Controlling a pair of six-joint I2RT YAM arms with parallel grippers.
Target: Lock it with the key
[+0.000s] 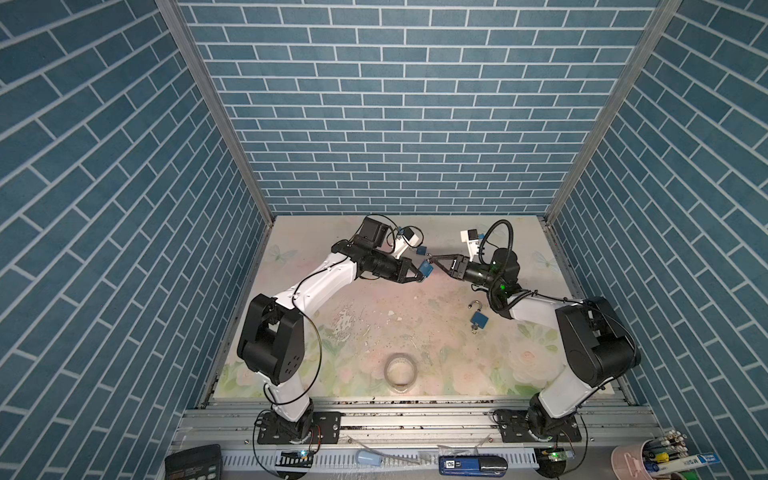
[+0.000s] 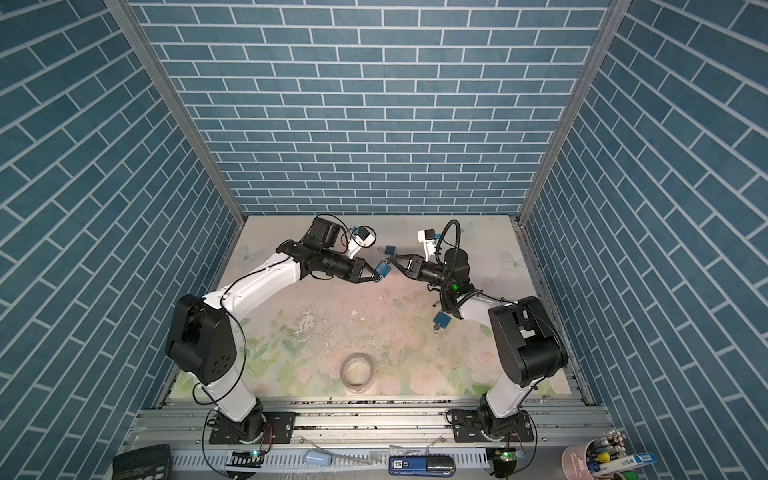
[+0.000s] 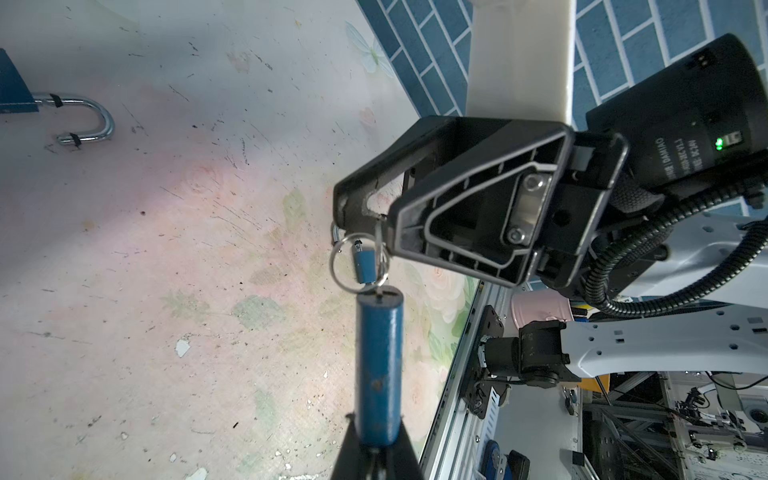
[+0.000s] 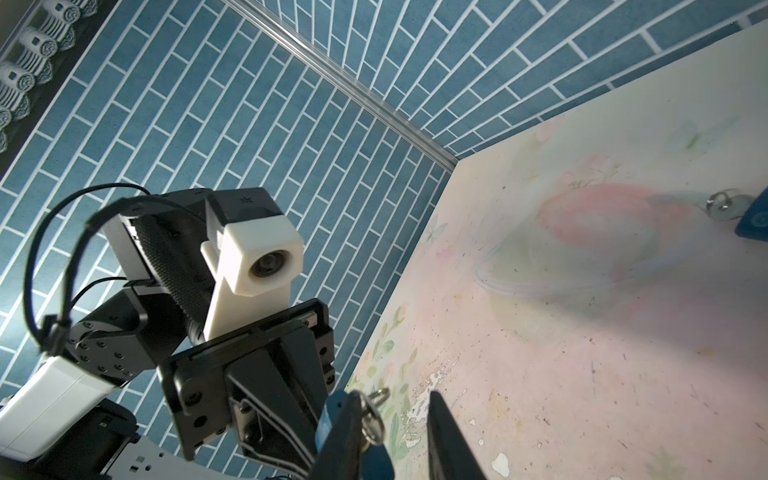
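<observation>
Top views, both: saw two arms meeting tip to tip above the far half of the floral table (image 1: 374, 316).
Found the left gripper (image 1: 420, 274) clamped on the blue padlock (image 3: 380, 365), held clear of the surface. Saw the right gripper (image 4: 392, 397) at the lock's keyed end, jaws a little apart. Noted the key (image 3: 380, 249) standing at that end between those fingertips, its ring (image 4: 372, 419) against one finger; could not tell whether pinched.

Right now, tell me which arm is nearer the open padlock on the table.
Right. The right arm passes close beside the open padlock; the left arm is across the table, farther off.
</observation>
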